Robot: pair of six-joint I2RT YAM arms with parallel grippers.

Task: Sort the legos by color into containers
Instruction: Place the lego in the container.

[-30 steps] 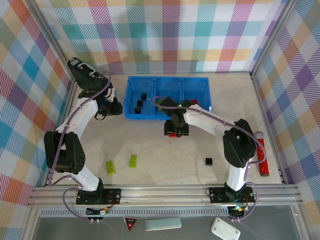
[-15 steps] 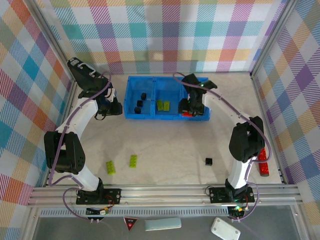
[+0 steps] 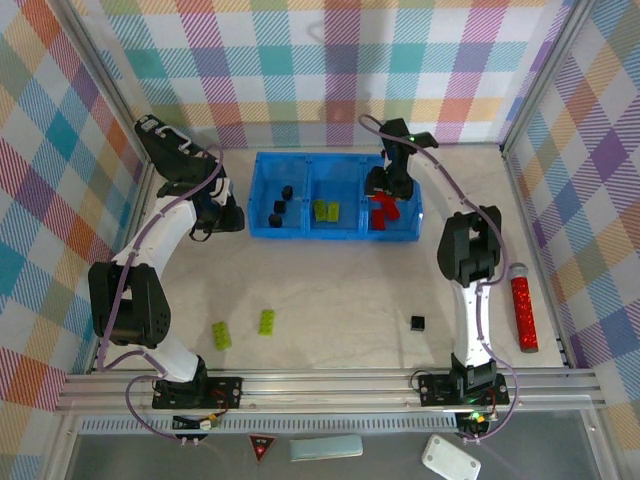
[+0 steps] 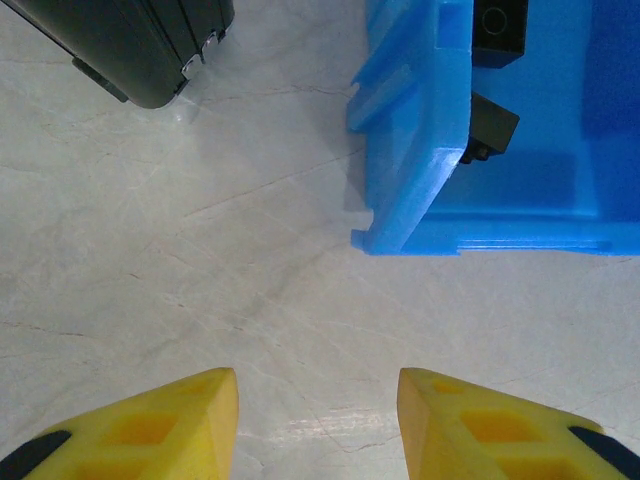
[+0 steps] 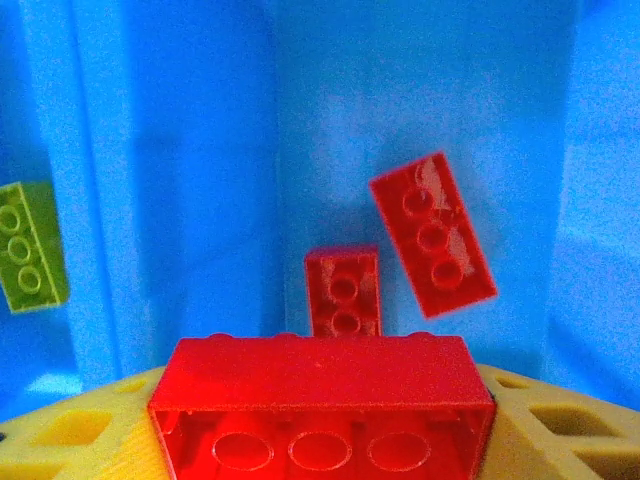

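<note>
Sorting station as I see it from the overhead and wrist cameras. Right gripper [image 3: 384, 190] hangs over the right compartment [image 3: 408, 207] of the blue tray [image 3: 340, 234], which sits near the far edge of the surface [image 3: 330, 290], about midway along it. In the right wrist view its yellow fingers [image 5: 70, 440] are clamped on a red brick [image 5: 322, 375], held crosswise with its hollow underside toward the lens. Below it, two more red bricks [image 5: 343, 290] lie flat on that compartment's floor, close together but apart, the right-hand one tilted. Beyond the divider wall to the left, a lime-green brick [image 5: 30, 260] lies in the middle compartment [image 3: 335, 175]; from overhead I count what looks like two green pieces there, side by side. Three black bricks [image 3: 279, 206] sit in the left compartment [image 3: 300, 170]. Left gripper [image 3: 234, 215] is just off the tray's left end; its wrist view shows the jaws partly open over bare surface, with a tray corner ahead to the right and a black case [image 4: 130, 40] ahead to the left. Unsorted pieces: two loose green bricks [image 3: 267, 321] near each other toward the near-left corner of the surface, and one loose black brick [image 3: 417, 322] toward the near edge, right of centre. A red glittery cylinder [image 3: 522, 313] lies along the right edge.
</note>
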